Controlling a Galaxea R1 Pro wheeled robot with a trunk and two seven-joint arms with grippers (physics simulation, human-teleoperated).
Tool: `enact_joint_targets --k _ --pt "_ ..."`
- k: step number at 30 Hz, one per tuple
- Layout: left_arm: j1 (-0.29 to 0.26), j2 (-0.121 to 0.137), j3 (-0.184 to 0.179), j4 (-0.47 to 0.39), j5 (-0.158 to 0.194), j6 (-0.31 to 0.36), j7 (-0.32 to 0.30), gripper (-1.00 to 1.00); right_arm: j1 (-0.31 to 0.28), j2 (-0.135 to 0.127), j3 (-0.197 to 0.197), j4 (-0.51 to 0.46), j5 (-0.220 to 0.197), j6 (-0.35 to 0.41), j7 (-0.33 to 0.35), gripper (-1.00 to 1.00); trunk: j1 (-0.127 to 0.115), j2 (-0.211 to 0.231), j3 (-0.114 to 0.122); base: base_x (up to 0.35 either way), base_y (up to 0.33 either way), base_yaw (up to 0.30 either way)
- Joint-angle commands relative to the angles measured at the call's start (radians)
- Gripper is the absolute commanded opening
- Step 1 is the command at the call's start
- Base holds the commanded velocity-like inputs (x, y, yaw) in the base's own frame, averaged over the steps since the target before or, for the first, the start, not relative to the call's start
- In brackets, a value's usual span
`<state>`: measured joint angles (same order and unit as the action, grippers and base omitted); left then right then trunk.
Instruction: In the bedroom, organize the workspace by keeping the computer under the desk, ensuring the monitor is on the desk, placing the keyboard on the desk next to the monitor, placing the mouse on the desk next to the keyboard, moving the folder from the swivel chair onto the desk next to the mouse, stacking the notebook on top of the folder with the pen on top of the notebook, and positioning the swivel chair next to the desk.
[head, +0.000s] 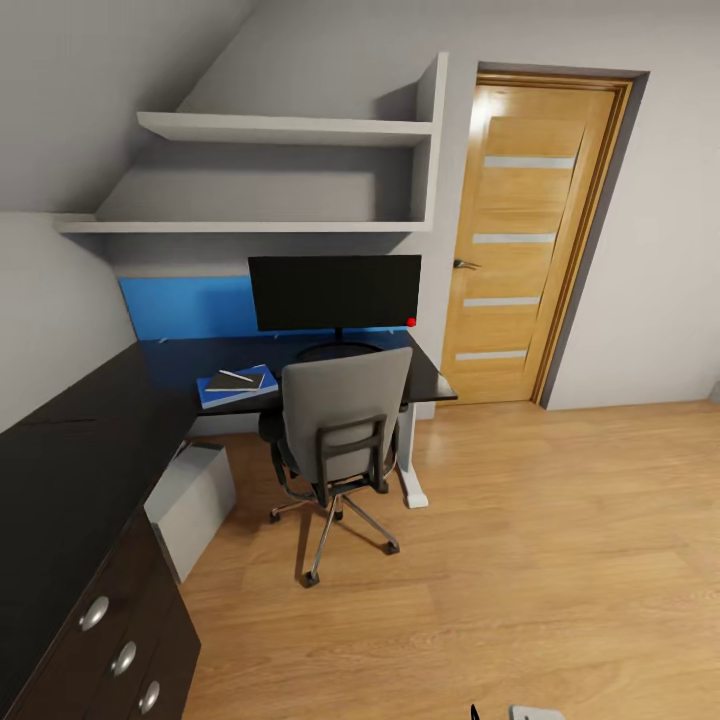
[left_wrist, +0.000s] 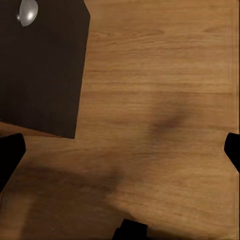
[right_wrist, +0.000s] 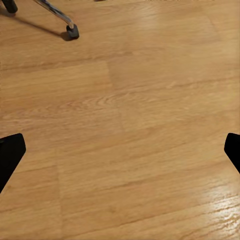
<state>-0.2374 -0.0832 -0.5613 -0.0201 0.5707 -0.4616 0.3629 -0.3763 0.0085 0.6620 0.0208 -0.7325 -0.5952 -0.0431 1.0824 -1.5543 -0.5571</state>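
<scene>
While you are looking from the head camera, the black desk (head: 70, 470) is running along your left side and turning the corner under the blue back panel (head: 185, 305). The monitor (head: 335, 292) is standing on the desk, near the back. The blue folder (head: 232, 388) is lying on the desk, to the left of the monitor. The dark notebook (head: 238, 381) is lying on top of the folder, and the thin white pen (head: 236, 376) is lying on top of the notebook. The grey chair (head: 340, 425) is sitting right by the desk, with its back toward you. It is hiding part of the desk top, so you cannot see what is lying behind it. The light grey computer (head: 192, 505) is standing on the wood floor (head: 520, 560) under the desk. A wooden door (head: 520, 235) is standing shut to the right of the desk.

Your left hand (left_wrist: 120, 155) is hanging over the floor, wide apart and holding nothing, beside a black drawer front (left_wrist: 42, 65) with a round silver knob (left_wrist: 27, 12). Your right hand (right_wrist: 120, 155) is spread wide too, with nothing in it, over bare floor. One chair leg with its wheel (right_wrist: 72, 32) is showing there.
</scene>
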Motion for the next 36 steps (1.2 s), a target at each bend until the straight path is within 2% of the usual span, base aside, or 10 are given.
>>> enact_joint_targets --k 1,8,36 --pt "0.000 0.002 -0.008 0.000 0.005 0.003 -0.016 1.00 -0.001 0.001 0.008 0.002 -0.002 -0.003 -0.004 1.00 0.000 0.000 -0.001 0.000 0.000 0.000" --pt "0.000 0.011 -0.013 -0.001 0.001 0.010 -0.052 1.00 -0.001 0.001 0.008 0.002 -0.002 -0.003 -0.004 1.00 0.000 0.000 -0.001 0.000 0.000 0.000" --pt "0.000 0.012 -0.016 -0.001 0.000 0.020 -0.055 1.00 -0.001 0.001 0.008 0.002 -0.002 -0.003 -0.004 1.00 0.000 0.000 -0.001 0.000 0.000 0.000"
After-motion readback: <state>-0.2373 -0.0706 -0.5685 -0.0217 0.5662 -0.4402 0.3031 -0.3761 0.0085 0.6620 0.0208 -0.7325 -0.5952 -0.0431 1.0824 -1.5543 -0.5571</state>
